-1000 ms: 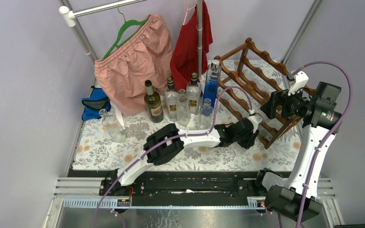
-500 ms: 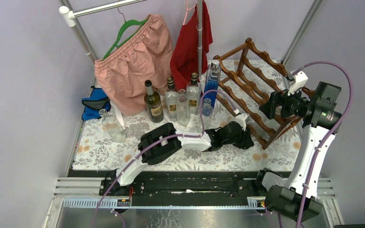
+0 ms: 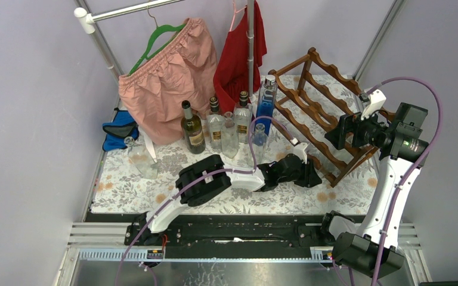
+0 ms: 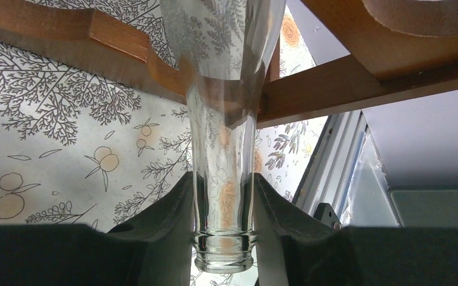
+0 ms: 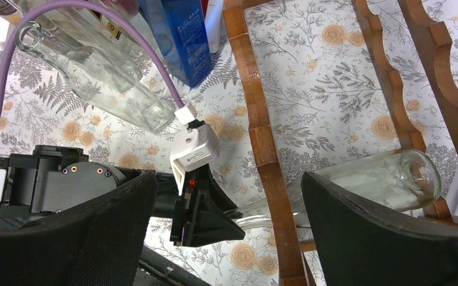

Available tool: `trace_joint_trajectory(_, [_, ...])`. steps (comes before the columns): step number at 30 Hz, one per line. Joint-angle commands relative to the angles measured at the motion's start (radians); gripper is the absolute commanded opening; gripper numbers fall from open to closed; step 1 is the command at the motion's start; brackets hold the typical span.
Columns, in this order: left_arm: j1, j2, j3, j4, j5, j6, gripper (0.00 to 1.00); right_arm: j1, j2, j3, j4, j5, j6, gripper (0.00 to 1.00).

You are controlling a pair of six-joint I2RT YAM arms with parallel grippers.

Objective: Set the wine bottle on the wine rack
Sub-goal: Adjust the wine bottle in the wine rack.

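Note:
The wine bottle (image 4: 223, 149) is clear glass and lies on its side in the lowest tier of the reddish-brown wine rack (image 3: 316, 113). Its neck pokes out past the front rail (image 4: 358, 77). My left gripper (image 4: 222, 176) is shut on that neck just above the lip, low at the rack's front (image 3: 307, 176). The right wrist view shows the bottle's body (image 5: 370, 179) resting across the rails (image 5: 262, 137). My right gripper (image 5: 229, 185) is open and empty, hovering above the rack's right end (image 3: 340, 132).
Several upright bottles (image 3: 226, 128) and a tall blue bottle (image 3: 265, 107) stand left of the rack. A pink garment (image 3: 167, 77) and a red one (image 3: 238, 53) hang on a rail behind. A glass flask (image 3: 143, 161) and blue cloth (image 3: 119, 128) lie at far left.
My left gripper has turned a little, almost in place, at the rack's front, still on the bottle neck. The right arm has barely moved.

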Motion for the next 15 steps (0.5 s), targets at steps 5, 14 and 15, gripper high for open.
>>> trace_joint_trajectory(5, [-0.039,0.030,0.012,0.086,-0.104,0.017,0.00,0.002,0.008,-0.017,0.015,-0.029,0.006,0.98])
trace_joint_trajectory(14, [-0.050,0.052,-0.015,0.102,-0.107,0.061,0.00,0.002,0.006,0.038,-0.017,0.125,-0.081,0.98])
trace_joint_trajectory(15, [-0.050,0.051,-0.012,0.097,-0.107,0.071,0.00,0.002,0.014,0.074,-0.029,0.175,-0.092,0.98])
